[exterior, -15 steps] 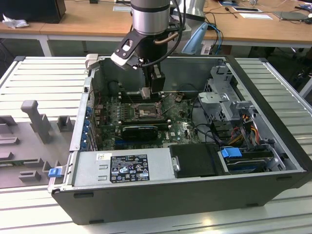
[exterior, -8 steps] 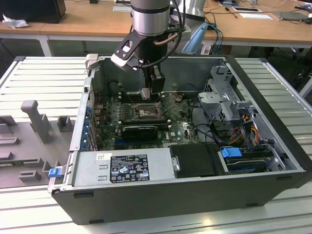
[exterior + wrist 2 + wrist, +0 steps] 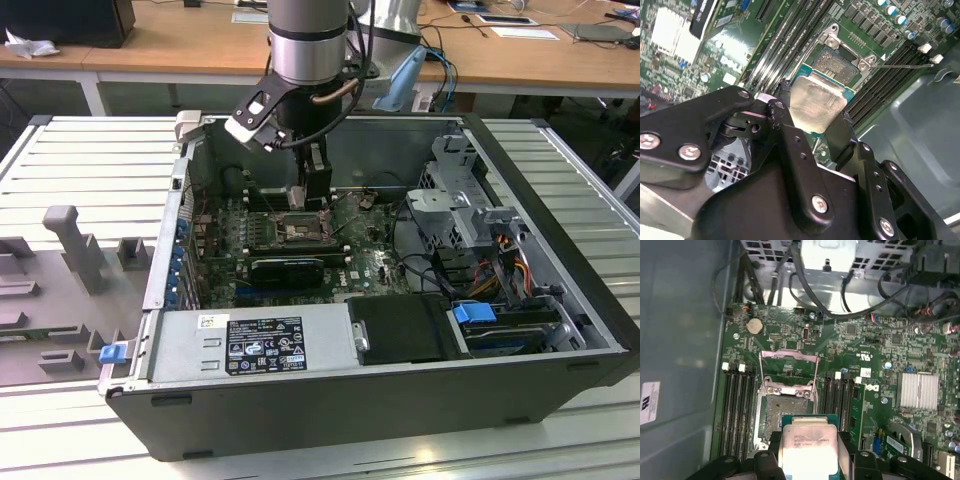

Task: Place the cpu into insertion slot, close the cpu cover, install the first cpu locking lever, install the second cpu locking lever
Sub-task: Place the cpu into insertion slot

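- Second wrist view: the pincer (image 3: 815, 114) is clamped on the cpu (image 3: 817, 100), its fingers (image 3: 785, 117) pressing two opposite edges. The chip hangs apart from the insertion slot (image 3: 840, 62), above it. I judge the first step, placement, is in hand.
- First wrist view: the cpu cover (image 3: 789, 365) stands raised and the socket lies bare. Seating likely calls for squaring the chip to the frame and a gentle descent.
- Exterior view: the arm reaches into the open computer case (image 3: 560, 340) on the tabletop (image 3: 60, 440).

The silvery, green-edged cpu (image 3: 809, 447) is clamped in the tool (image 3: 815, 114) just over the open slot (image 3: 781, 412); the metal cover (image 3: 789, 356) stands swung back.
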`<state>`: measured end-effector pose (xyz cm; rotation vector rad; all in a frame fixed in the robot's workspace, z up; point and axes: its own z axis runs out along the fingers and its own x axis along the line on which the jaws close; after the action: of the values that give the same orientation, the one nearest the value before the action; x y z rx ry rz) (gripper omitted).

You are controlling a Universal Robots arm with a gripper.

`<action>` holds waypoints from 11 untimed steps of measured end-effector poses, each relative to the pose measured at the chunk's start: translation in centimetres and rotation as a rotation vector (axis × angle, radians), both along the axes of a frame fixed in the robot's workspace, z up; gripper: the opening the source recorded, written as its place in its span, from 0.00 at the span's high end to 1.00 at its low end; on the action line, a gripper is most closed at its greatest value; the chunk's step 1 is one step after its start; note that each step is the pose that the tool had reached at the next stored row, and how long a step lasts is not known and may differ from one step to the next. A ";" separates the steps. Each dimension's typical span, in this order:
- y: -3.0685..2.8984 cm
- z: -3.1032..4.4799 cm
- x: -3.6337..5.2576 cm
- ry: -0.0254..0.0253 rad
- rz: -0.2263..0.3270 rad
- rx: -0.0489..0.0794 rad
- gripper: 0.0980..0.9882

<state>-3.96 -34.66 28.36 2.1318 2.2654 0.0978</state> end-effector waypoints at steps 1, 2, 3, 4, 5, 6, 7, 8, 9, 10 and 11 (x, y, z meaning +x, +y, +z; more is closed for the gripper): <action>0.02 -0.18 0.00 0.0000 -0.004 0.000 0.52; 0.06 -0.48 0.00 0.0000 -0.004 0.000 0.52; 0.08 -0.67 0.00 0.0000 -0.004 0.000 0.52; 0.11 -0.86 0.00 0.0000 -0.004 0.000 0.52; 0.15 -1.12 0.00 0.0000 -0.004 0.000 0.52; 0.18 -1.31 0.00 0.0000 -0.004 0.000 0.52; 0.24 -1.58 -0.01 0.0001 -0.009 0.000 0.52; 0.25 -1.89 0.02 0.0000 -0.028 0.000 0.52; 0.26 -2.16 0.03 0.0001 -0.045 0.000 0.52; 0.44 -2.47 0.03 0.0002 -0.049 0.000 0.52; 0.63 -2.69 0.03 0.0000 -0.049 0.000 0.52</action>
<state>-3.93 -34.02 25.67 2.1856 2.2113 0.0964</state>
